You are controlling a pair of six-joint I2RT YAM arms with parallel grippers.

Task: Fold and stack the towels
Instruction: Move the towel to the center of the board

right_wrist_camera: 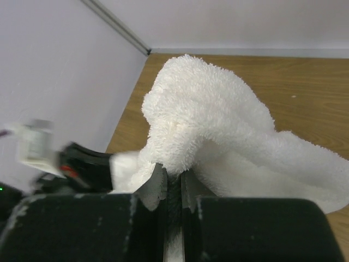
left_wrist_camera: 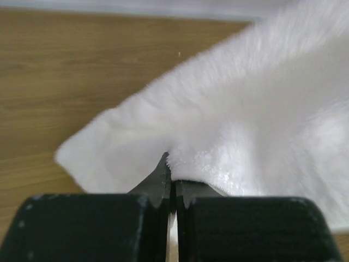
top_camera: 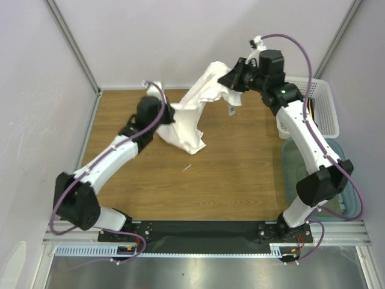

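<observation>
My left claw (top_camera: 167, 118) is raised well over the wooden surface (top_camera: 240, 174), left of its centre. Its wrist view shows the fingers (left_wrist_camera: 159, 180) pressed together on an edge of the white towel (left_wrist_camera: 245, 125), with a loose corner of cloth spilling out to the left of the pinch. From there the white towel (top_camera: 191, 117) hangs down in a loose drape just right of that claw, then rises in a slanted, wrinkled sheet up and to the right. A small tag (top_camera: 231, 111) dangles from its upper right part. My right claw (top_camera: 232, 79) holds that high end well above the surface. Seen from its wrist, the fingers (right_wrist_camera: 157, 185) are clamped on a thick fold of the towel (right_wrist_camera: 207, 120), which humps over them. Further right, the white perforated basket (top_camera: 323, 105) stands at the surface's edge, and a bluish translucent tub (top_camera: 340, 180) lies nearer to my base.
</observation>
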